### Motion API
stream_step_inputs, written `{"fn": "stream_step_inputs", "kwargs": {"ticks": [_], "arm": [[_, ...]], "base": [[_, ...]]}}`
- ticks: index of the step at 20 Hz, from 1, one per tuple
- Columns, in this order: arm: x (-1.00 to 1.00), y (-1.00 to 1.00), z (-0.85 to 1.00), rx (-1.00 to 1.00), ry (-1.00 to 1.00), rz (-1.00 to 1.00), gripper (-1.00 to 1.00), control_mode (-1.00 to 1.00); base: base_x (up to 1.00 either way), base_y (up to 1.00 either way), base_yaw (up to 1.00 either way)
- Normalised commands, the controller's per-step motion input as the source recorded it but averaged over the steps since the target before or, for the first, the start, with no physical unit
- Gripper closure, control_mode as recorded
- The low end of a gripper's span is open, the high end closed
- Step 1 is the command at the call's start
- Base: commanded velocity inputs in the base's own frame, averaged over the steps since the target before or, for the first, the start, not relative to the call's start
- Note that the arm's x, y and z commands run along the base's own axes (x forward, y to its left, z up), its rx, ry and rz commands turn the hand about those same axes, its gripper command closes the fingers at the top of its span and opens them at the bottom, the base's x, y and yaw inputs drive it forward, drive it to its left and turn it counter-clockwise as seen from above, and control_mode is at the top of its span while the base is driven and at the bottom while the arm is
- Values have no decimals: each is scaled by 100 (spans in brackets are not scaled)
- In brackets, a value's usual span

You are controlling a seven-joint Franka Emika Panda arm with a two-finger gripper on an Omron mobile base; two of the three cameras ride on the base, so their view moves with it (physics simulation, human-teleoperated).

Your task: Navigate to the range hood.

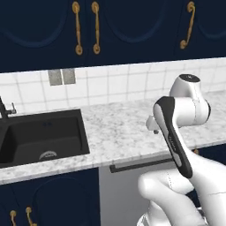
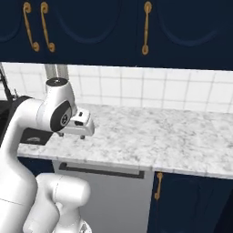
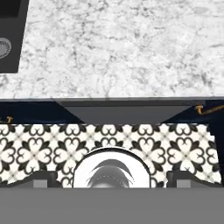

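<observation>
The range hood is out of view. My gripper hangs on the folded arm over the floor in front of the marble counter, pointing down. In the left base view the gripper sits beside the arm's dark-striped link. In the hand view the two dark fingertips stand far apart at the bottom, so the gripper is open with nothing between them.
A black sink with a dark faucet lies at the left of the counter. Navy wall cabinets with gold handles hang above a white tile wall. A grey dishwasher front sits below, over patterned floor.
</observation>
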Motion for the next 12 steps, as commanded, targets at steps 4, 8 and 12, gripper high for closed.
{"fn": "stream_step_inputs", "kwargs": {"ticks": [4, 8, 12], "arm": [[0, 0, 0, 0, 0, 0, -100, 100], [0, 0, 0, 0, 0, 0, -100, 100], [0, 0, 0, 0, 0, 0, -100, 100]], "base": [[-50, 0, -43], [-24, 6, -60], [-12, 1, -70]]}}
